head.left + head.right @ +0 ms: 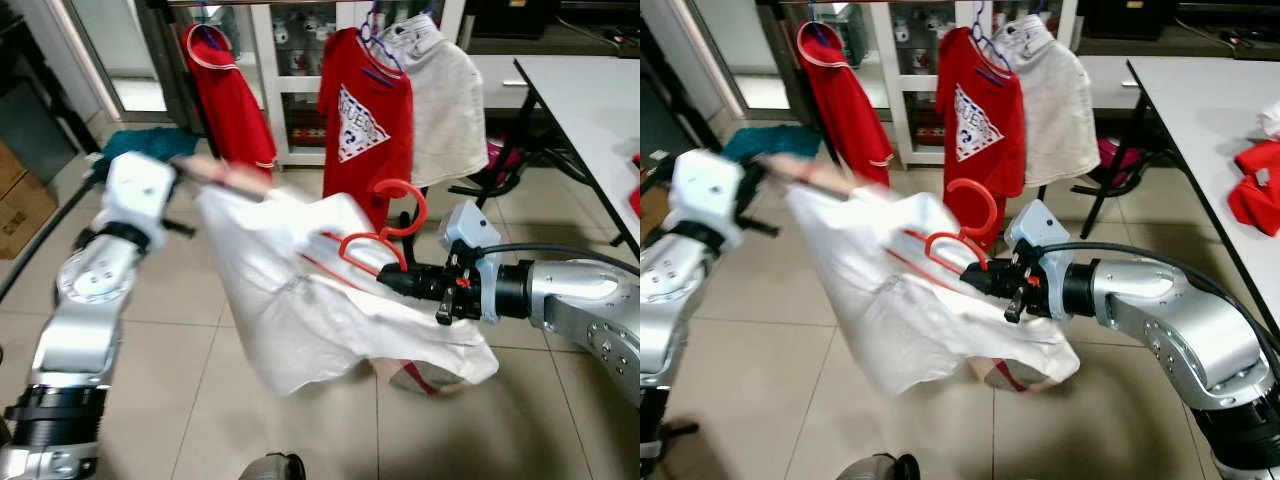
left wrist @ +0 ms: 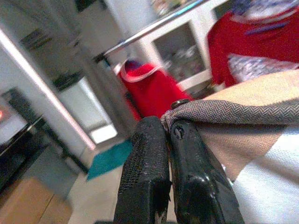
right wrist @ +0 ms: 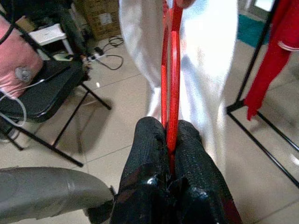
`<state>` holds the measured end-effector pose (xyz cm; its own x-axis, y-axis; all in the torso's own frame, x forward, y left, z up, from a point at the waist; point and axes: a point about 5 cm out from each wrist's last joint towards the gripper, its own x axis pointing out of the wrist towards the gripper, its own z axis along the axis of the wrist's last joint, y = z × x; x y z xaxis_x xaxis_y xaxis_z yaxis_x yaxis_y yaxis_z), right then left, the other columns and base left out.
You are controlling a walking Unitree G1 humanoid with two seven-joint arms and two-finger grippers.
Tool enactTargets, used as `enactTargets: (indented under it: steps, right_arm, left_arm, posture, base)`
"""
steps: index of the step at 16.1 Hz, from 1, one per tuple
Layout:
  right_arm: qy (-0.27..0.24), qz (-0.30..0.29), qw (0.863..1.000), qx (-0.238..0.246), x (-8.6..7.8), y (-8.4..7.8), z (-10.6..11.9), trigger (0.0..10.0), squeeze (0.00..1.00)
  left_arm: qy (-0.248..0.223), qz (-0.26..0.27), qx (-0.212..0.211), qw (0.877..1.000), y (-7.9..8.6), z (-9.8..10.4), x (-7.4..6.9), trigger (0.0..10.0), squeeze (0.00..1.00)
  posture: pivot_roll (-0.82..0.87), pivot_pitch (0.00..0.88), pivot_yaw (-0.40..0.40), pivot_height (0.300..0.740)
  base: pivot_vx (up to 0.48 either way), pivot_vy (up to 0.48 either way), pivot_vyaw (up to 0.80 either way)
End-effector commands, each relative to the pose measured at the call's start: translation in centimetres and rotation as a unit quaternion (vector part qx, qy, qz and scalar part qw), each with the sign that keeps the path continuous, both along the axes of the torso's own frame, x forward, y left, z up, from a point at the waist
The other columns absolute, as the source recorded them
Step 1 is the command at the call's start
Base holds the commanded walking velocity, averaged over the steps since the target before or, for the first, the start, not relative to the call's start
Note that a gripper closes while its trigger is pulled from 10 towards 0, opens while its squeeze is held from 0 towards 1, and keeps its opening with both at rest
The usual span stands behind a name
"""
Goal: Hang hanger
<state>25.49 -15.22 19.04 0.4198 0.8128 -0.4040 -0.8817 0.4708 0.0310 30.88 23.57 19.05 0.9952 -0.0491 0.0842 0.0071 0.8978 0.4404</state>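
**Red hanger clamped in the right gripper, white shirt stretched between both arms**

Red plastic clothes hanger (image 1: 375, 235) sits at the centre of the head views, its curved hook rising toward 12 o'clock and its lower part tucked into a white cotton shirt (image 1: 300, 300). The right gripper (image 1: 392, 280) reaches in from 3 o'clock on its silver arm, black fingers (image 3: 152, 154) pinched tight on the hanger's thin red bar; the right wrist view shows the bar running straight up from between the pressed fingers, with white fabric hanging behind it. The left gripper (image 2: 169, 135) is raised at about 10 o'clock from the hanger, and its wrist view shows both fingers (image 2: 145, 168) clamped on a grey herringbone-and-tan edge of cloth at the shirt's far end. The shirt hangs blurred between the two arms, its lower hem drooping toward 5 o'clock above the beige tiled floor (image 1: 180, 300).

Behind, toward 12 o'clock, a red T-shirt with a white triangle print (image 1: 362, 120) and a pale grey garment (image 1: 450, 95) hang side by side, touching, and a red top with white trim (image 1: 228, 95) hangs apart at 11 o'clock. A white table (image 1: 590, 90) stands at 2 o'clock. The right wrist view also takes in a black folding chair (image 3: 42, 100).
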Motion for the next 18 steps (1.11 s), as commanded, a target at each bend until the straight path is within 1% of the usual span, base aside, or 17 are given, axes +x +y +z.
enactTargets:
  steps: [1,2,3,4,5,6,7,8,9,11,12,13,14,15,16,17,18]
  right_arm:
    - [-0.001,0.004,1.000,-0.010,-0.2,-0.2,0.2,10.0,0.00]
    - [-0.001,0.005,1.000,-0.011,-0.3,-0.3,0.2,10.0,0.00]
    - [-0.003,0.007,1.000,-0.012,-0.3,-0.3,0.2,10.0,0.00]
    - [-0.007,0.009,1.000,-0.011,-0.3,-0.3,0.4,10.0,0.00]
    - [-0.009,0.010,1.000,-0.010,-0.3,-0.3,0.5,10.0,0.00]
    - [-0.010,0.011,1.000,-0.010,-0.3,-0.3,0.5,10.0,0.00]
    - [-0.011,0.011,1.000,-0.008,-0.3,-0.3,0.6,10.0,0.00]
    - [-0.016,0.001,1.000,-0.007,0.0,-0.4,0.6,10.0,0.00]
    - [-0.017,-0.012,1.000,-0.008,0.2,-0.5,0.6,10.0,0.00]
    - [-0.015,-0.049,0.999,-0.006,0.7,-0.9,0.4,10.0,0.00]
    - [-0.016,-0.071,0.997,0.002,1.1,-1.2,0.5,10.0,0.00]
    - [-0.016,-0.079,0.997,0.007,1.1,-1.3,0.6,10.0,0.00]
    - [-0.019,-0.082,0.996,0.008,1.1,-1.4,0.5,10.0,0.00]
    - [-0.026,-0.090,0.996,0.008,1.2,-1.4,0.4,10.0,0.00]
    - [-0.041,-0.128,0.991,-0.008,1.7,-1.3,-0.6,10.0,0.00]
    - [-0.055,-0.158,0.985,-0.033,1.9,-1.2,-1.5,10.0,0.00]
    - [-0.051,-0.183,0.981,-0.038,2.0,-1.3,-2.1,10.0,0.00]
  left_arm:
    - [-0.004,0.047,0.003,0.999,2.0,0.4,-0.1,0.0,0.00]
    - [0.006,0.052,0.005,0.999,2.3,0.1,-0.1,0.0,0.00]
    - [0.034,0.044,0.005,0.998,2.4,-0.9,-0.1,1.3,0.00]
    - [0.061,0.022,-0.001,0.998,1.7,-1.8,-0.2,3.7,0.00]
    - [0.068,0.024,-0.006,0.997,1.5,-2.2,-0.2,4.5,0.00]
    - [0.073,0.025,-0.010,0.997,1.4,-2.4,-0.2,4.5,0.00]
    - [0.079,0.023,-0.007,0.997,1.3,-2.8,-0.3,9.1,0.00]
    - [0.096,-0.004,-0.011,0.995,0.4,-3.8,-0.8,10.0,1.00]
    - [0.096,0.002,-0.007,0.995,0.5,-4.0,-1.1,10.0,1.00]
    - [0.100,0.048,-0.010,0.994,1.4,-4.7,-1.8,10.0,1.00]
    - [0.101,0.108,-0.004,0.989,2.9,-5.3,-2.6,10.0,1.00]
    - [0.092,0.156,0.001,0.984,4.2,-5.3,-3.1,10.0,1.00]
    - [0.079,0.173,-0.004,0.982,4.8,-5.0,-3.4,10.0,1.00]
    - [0.075,0.154,-0.013,0.985,4.5,-4.8,-3.3,10.0,1.00]
    - [0.077,0.090,-0.046,0.992,2.6,-4.8,-3.2,10.0,1.00]
    - [0.073,0.057,-0.079,0.993,1.2,-4.8,-3.0,10.0,1.00]
    - [0.076,0.043,-0.105,0.991,0.3,-4.8,-3.0,10.0,1.00]
  posture:
    - [-0.13,0.048,0.106,0.740]
    - [-0.13,0.048,0.106,0.740]
    - [-0.13,0.049,0.107,0.740]
    - [-0.13,0.051,0.108,0.740]
    - [-0.13,0.051,0.109,0.740]
    - [-0.13,0.051,0.109,0.740]
    - [-0.13,0.053,0.109,0.740]
    - [-0.13,0.054,0.109,0.740]
    - [-0.13,0.060,0.114,0.740]
    - [-0.14,0.062,0.116,0.740]
    - [-0.14,0.065,0.115,0.740]
    - [-0.13,0.066,0.110,0.740]
    - [-0.13,0.067,0.103,0.740]
    - [-0.12,0.068,0.097,0.740]
    - [-0.12,0.073,0.090,0.740]
    - [-0.12,0.076,0.088,0.740]
    - [-0.12,0.081,0.082,0.740]
  base:
    - [0.000,0.000,0.00]
    - [0.000,0.000,0.00]
    - [0.000,0.000,0.00]
    - [0.000,0.000,0.00]
    - [0.000,0.000,0.00]
    - [0.000,0.000,0.00]
    - [0.000,0.000,0.00]
    - [0.000,0.000,0.00]
    - [0.000,0.000,0.00]
    - [0.000,0.000,0.00]
    - [0.000,0.000,0.00]
    - [0.000,0.000,0.00]
    - [0.000,0.000,0.00]
    - [0.000,0.000,0.00]
    - [0.000,0.000,0.00]
    - [0.000,0.000,0.00]
    - [0.000,0.000,0.00]
